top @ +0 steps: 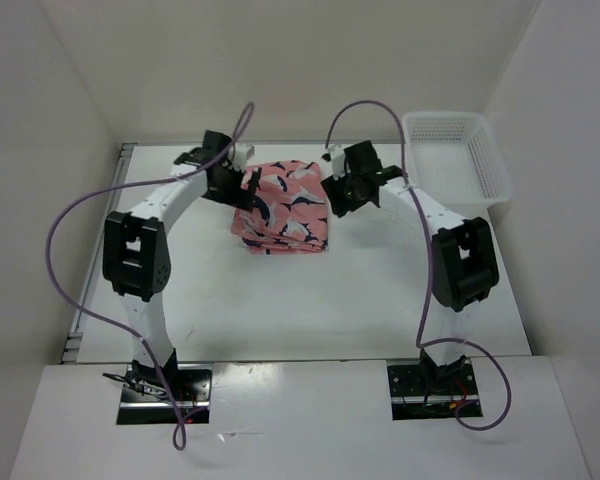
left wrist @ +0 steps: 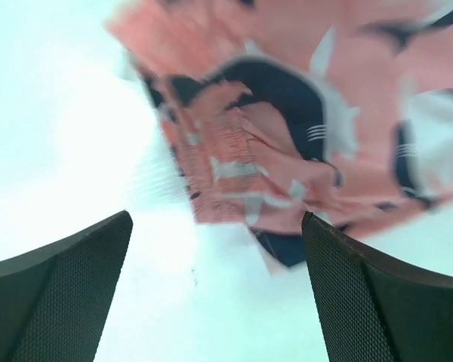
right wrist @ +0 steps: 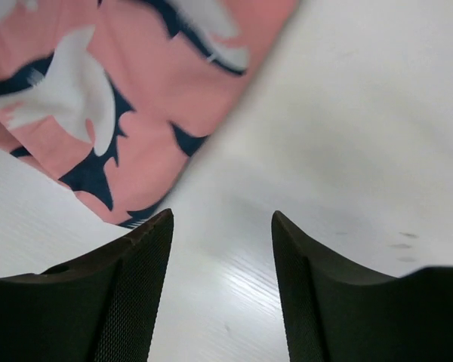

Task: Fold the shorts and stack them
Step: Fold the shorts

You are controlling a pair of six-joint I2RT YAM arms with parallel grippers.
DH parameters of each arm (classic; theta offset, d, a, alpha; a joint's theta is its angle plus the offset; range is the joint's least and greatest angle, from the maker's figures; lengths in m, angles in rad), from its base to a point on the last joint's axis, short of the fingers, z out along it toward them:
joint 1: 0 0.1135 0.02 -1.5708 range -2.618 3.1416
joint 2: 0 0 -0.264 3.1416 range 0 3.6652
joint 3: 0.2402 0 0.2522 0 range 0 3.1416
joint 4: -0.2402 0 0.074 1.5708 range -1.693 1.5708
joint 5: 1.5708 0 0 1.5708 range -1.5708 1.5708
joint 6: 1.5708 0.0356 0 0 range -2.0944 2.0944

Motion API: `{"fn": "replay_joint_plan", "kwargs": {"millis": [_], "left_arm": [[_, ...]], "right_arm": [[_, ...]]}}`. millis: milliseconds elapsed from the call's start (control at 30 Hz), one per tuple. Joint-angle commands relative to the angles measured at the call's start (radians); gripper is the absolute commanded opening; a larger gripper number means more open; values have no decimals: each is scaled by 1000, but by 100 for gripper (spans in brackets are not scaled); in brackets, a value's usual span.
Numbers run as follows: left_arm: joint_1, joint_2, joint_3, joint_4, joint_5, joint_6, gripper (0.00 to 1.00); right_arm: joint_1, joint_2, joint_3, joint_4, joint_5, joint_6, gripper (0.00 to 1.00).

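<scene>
The shorts (top: pixel 283 208) lie folded in a compact pile at the far centre of the table (top: pixel 280 310), between my grippers. My left gripper (left wrist: pixel 215 226) stands wide open and empty. My right gripper (right wrist: pixel 223 219) is partly open and empty. Folding looks complete; the bunched left edge may want squaring.

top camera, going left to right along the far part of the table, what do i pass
left jaws → shorts → right jaws → basket
</scene>
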Motion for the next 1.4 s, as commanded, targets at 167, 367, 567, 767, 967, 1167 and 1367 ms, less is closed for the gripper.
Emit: {"fn": "replay_joint_plan", "kwargs": {"millis": [167,367,567,767,967,1167,1367], "left_arm": [[292,-309,90,-74,228,4,100],[512,-515,-170,-16,182,4,100],[592,-702,-370,4,70,4,100],[592,-823,-490,26,10,4,100],[592,-856,-525,26,75,4,100],[592,-874,-544,26,75,4,100],[592,-894,-553,26,119,4,100]], "right_arm": [[-182,-339,82,55,114,-104,66],[-263,-561,-70,109,137,-92,70],[-324,-758,-192,132,112,-81,72],[-357,-893,-327,120,91,-61,73],[-386,-973,-375,100,91,-61,74],[-395,-1028,-407,81,82,-61,74],[-395,-1046,-426,71,82,-70,76]]}}
